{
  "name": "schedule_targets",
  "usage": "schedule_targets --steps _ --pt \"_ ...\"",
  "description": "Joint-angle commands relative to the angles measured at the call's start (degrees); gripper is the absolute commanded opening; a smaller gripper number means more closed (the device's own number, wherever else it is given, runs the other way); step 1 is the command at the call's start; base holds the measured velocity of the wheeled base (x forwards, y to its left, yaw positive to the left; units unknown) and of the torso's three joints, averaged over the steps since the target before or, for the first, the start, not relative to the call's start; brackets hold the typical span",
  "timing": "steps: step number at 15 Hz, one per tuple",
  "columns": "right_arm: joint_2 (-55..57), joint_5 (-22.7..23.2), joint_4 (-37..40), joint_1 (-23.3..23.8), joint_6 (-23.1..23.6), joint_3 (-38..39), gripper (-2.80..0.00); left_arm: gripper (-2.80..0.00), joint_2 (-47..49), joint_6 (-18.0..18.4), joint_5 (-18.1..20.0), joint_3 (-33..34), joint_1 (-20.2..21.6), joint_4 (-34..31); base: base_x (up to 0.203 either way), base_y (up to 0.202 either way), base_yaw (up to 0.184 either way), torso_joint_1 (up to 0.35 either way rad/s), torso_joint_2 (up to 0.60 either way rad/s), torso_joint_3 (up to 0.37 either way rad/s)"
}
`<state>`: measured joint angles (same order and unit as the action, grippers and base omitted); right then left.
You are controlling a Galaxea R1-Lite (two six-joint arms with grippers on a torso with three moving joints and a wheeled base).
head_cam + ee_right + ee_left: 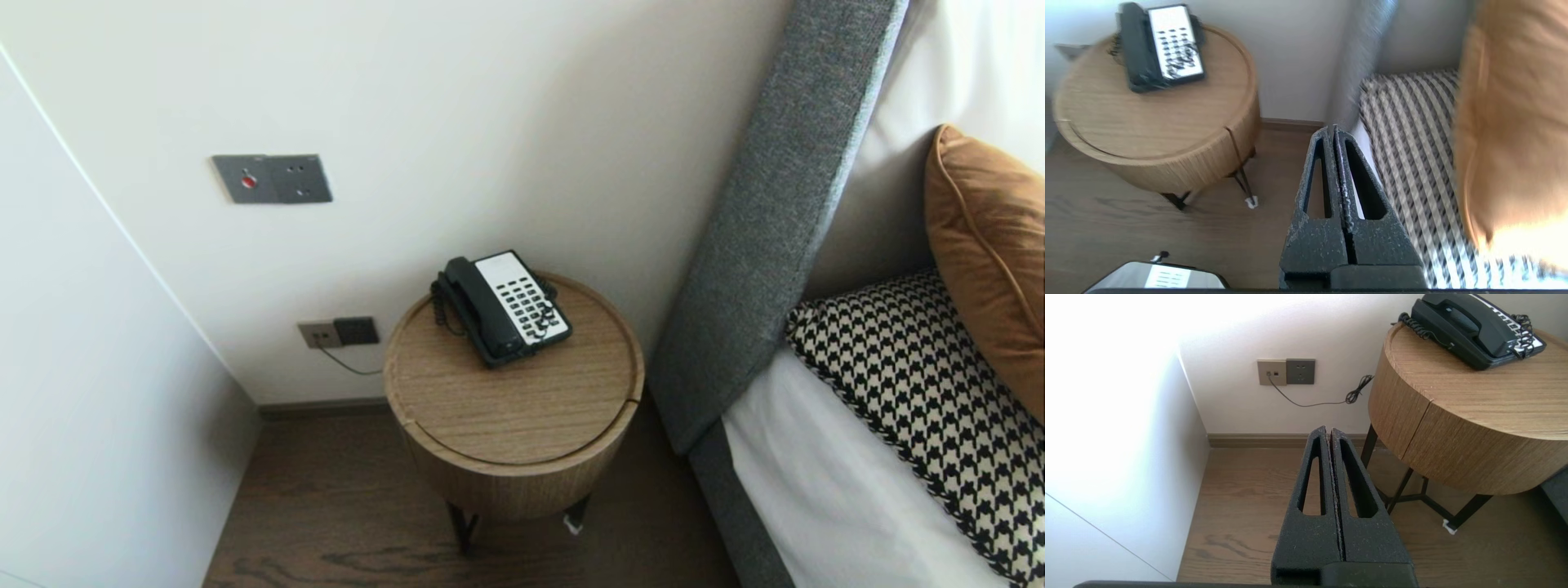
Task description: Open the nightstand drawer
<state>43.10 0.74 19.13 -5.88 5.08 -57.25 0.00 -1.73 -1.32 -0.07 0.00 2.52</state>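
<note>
Blurred telephone (1161, 45) keypad in right wrist view; orange cushion (992, 261) cut by head view's edge

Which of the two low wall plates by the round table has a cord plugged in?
The beige square plate, left of the dark grey socket plate: the thin black cord runs from it; the grey one has none.

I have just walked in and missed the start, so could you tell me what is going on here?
Nothing is being handled at this moment. The left gripper is shut and empty above the wooden floor beside the round table. The right gripper, also shut and empty, is near the edge of the bed. A black telephone sits on the table, handset on its cradle, untouched.
</note>
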Motion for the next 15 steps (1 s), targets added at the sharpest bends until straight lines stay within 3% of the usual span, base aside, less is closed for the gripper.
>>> schedule_targets --steps 1,8,15 --pt "10.19 -1.22 0.09 -4.69 0.02 -4.52 -2.8 -2.8 0.0 -0.03 -0.03 -0.04 0.0 0.03 0.0 0.0 0.0 0.0 0.0 0.0" --pt "29.34 -2.46 -0.22 -17.17 -5.05 -12.97 -2.8 -2.8 0.0 -0.03 -0.06 0.04 0.0 0.03 0.0 0.0 0.0 0.0 0.0 0.0" --pt "46.22 -2.41 0.28 -29.15 -6.36 -17.58 -2.8 -2.8 0.0 -0.03 -0.07 -0.1 0.0 0.03 0.0 0.0 0.0 0.0 0.0 0.0"
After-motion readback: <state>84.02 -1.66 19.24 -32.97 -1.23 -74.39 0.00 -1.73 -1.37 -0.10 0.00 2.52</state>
